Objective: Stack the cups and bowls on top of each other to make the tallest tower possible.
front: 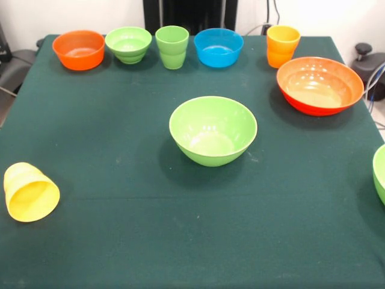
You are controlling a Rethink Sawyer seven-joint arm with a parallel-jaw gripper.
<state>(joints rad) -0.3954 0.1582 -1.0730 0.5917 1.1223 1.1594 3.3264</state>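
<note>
A large light green bowl point(213, 130) stands upright in the middle of the table. A large orange-red bowl point(319, 85) stands at the right. Part of another light green bowl point(379, 173) shows at the right edge. Along the far edge stand a small orange bowl point(79, 49), a small light green bowl point(128, 44), a light green cup point(172, 46), a small blue bowl point(218, 47) and an orange-yellow cup point(282, 45). A yellow cup point(30, 192) lies on its side at the near left, mouth toward the camera. The purple bowl is out of view. The gripper is out of view.
The table wears a dark green cloth point(120, 180). The robot's black pedestal point(189, 13) stands behind the far edge. Dark equipment point(367, 60) sits beyond the right side.
</note>
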